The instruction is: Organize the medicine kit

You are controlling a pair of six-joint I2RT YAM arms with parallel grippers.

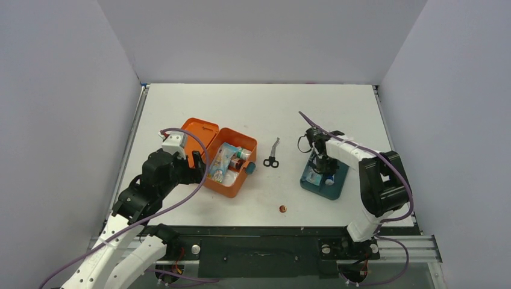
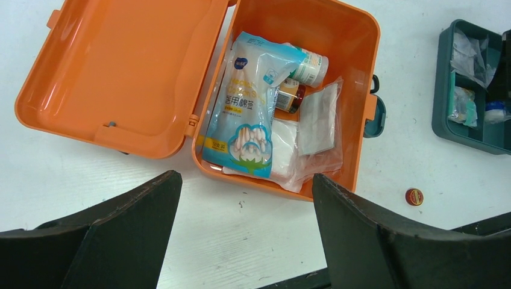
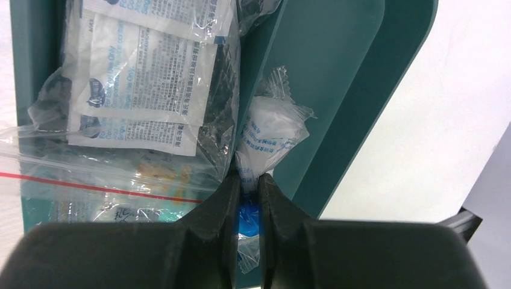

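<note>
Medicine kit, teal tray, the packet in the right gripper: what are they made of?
Medicine kit: moulded plastic, smooth semi-gloss orange, soft highlights. Teal tray: likewise hard plastic, satin. Small packet pinched by the right gripper: crinkly clear film over something white, probably gauze or cotton.

Orange medicine kit [image 2: 120, 72] with teal latch [image 2: 375, 117]; teal tray [image 1: 336, 186]; white, blue-printed packet [image 3: 268, 135]; black-handled scissors [image 1: 272, 161]; white table [image 1: 241, 102].

From the overhead view I see a flat white rectangular tabletop [image 1: 241, 102] filling the middle of the frame. Plain pale grey panels box it in: a back wall [image 1: 259, 36] along the top, a left wall [image 1: 60, 90] and a right wall [image 1: 458, 90]. A black metal mounting rail [image 1: 259, 248] crosses the bottom. The light is soft and even.
</note>
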